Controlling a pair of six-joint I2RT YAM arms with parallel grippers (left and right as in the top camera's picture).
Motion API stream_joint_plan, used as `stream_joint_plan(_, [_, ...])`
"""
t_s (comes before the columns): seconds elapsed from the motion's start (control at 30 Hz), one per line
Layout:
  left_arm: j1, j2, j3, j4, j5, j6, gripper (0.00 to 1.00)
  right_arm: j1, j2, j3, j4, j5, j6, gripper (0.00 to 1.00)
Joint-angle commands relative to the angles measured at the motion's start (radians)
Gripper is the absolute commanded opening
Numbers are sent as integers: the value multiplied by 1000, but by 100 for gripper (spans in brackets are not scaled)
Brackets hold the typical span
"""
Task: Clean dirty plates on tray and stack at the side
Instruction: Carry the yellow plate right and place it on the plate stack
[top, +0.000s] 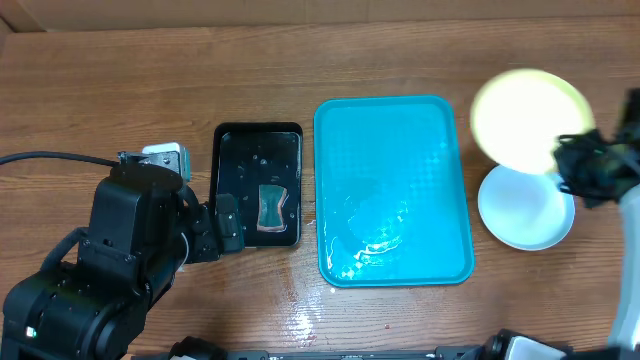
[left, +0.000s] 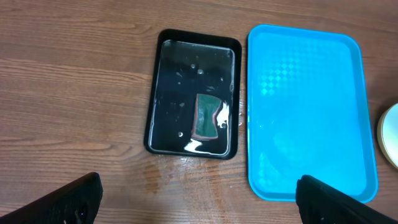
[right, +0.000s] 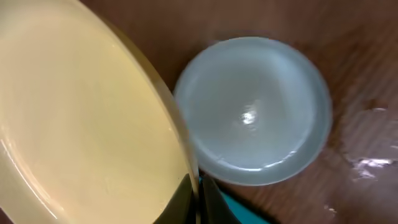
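right claw (right: 198, 198) clamped tight on yellow-green plate (right: 81, 124) rim | plate tilted, just beside pale plate (right: 252, 109), right edge of surface (top: 120, 90) | left claw (left: 199, 202) gaping wide, holding nothing

The brown table (top: 150, 90) showed matt wood grain, wet and shiny near the large turquoise rectangular tray (top: 395, 130), whose smooth plastic looked glossy, faintly chequered and filmed with water. The small black rectangular tray (top: 216, 180) gleamed wet, and the round yellow-green plate (top: 525, 110) and round pale-blue white plate (top: 525, 215) were smooth and glossy.
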Motion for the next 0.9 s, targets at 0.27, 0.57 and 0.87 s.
stream_joint_plan(0.27, [5, 2, 14, 2, -16, 1, 100, -241, 159, -219, 28, -21, -142, 4])
stream_joint_plan(0.57, [5, 2, 14, 2, -16, 1, 100, -237, 153, -268, 65, -26, -168, 19])
stream_joint_plan(0.87, [5, 2, 14, 2, -16, 1, 100, -217, -29, -229, 13, -261, -351, 52])
